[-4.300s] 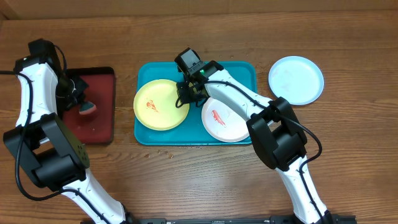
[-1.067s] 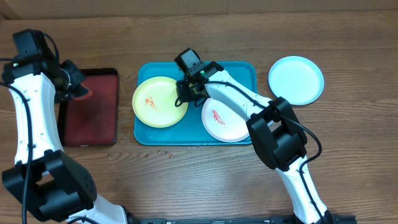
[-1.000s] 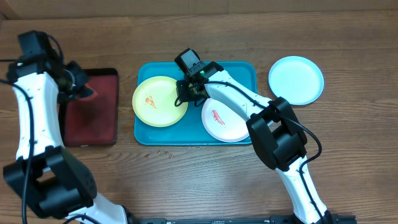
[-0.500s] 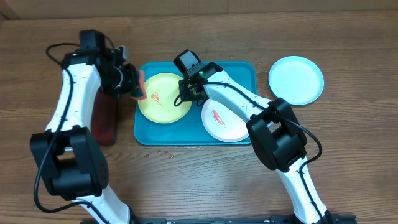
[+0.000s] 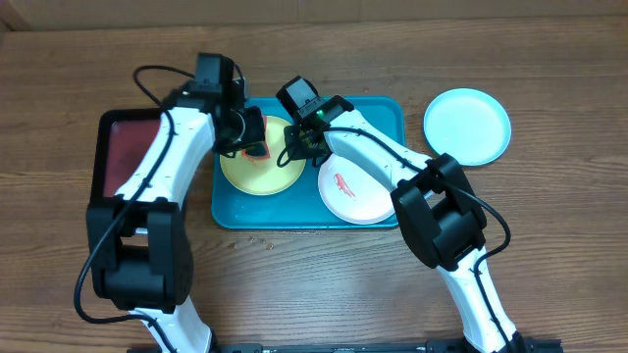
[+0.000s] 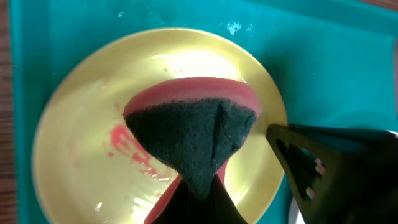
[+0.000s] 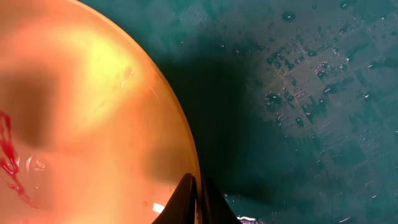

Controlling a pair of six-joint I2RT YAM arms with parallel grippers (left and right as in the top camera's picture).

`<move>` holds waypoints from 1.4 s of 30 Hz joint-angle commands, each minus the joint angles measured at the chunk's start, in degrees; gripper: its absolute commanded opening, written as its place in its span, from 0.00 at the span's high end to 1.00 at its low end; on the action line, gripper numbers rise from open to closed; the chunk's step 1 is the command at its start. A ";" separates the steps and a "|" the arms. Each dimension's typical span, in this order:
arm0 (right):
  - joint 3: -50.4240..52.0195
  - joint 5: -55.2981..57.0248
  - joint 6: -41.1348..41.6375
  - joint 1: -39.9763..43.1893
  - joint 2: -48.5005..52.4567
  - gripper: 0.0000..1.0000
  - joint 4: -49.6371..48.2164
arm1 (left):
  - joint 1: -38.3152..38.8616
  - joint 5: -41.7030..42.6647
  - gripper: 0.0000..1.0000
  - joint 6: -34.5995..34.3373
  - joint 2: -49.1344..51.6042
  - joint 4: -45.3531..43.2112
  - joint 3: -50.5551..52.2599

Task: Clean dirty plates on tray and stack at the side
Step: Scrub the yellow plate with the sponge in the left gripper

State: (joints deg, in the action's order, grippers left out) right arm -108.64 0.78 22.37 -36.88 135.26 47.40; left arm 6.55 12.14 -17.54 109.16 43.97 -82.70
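The turquoise tray (image 5: 378, 110) lies mid-table. The yellow-green plate (image 5: 257, 175) sits in its 9 o'clock half, and the white plate (image 5: 358, 191), which carries a red streak, sits toward 5 o'clock. The two plates are close together but apart. The light blue plate (image 5: 467, 126) rests off the tray on the bare table (image 5: 549, 255), at 3 o'clock of it. A dark red tray (image 5: 128, 167) lies at 9 o'clock of the turquoise one, partly under the left arm.

The left gripper (image 6: 198, 198) pinches a sponge (image 6: 193, 127), its pink body behind a dark scouring face. It holds the sponge over the middle of the yellow-green plate. Whether the sponge presses on the plate cannot be told. A red smear (image 6: 127, 146) shows on the plate at 9 o'clock of the sponge, partly covered by it.

The right gripper (image 7: 196, 198) has its fingers pressed together on the yellow-green plate's rim at the plate's 3 o'clock edge. In the left wrist view this gripper appears as a dark shape at 4 o'clock of the sponge, just beside it and crowding that side of the plate. Wet specks dot the tray floor beyond the rim.
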 commanded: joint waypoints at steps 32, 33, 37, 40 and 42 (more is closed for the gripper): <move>1.53 2.10 -1.42 0.68 1.16 0.96 0.74 | -0.09 -12.41 0.96 -3.69 11.50 -1.46 -4.42; 1.53 2.10 -1.42 0.68 1.16 0.96 0.76 | -0.09 -9.77 0.96 -3.74 11.58 -2.45 -4.24; 1.53 2.10 -1.42 0.68 1.16 0.96 0.81 | 1.03 -1.38 0.96 -5.42 11.98 -3.96 -3.91; 1.53 2.10 -1.42 0.68 1.16 0.96 0.70 | 2.36 1.66 0.96 -3.80 12.04 -3.19 -3.91; 1.53 2.10 -1.42 0.68 1.16 0.96 0.72 | 3.39 2.54 0.96 -1.90 12.04 -1.95 -3.91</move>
State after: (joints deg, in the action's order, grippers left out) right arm -108.64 0.40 22.20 -36.80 135.26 47.11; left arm 7.60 7.81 -22.06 119.87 40.75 -85.54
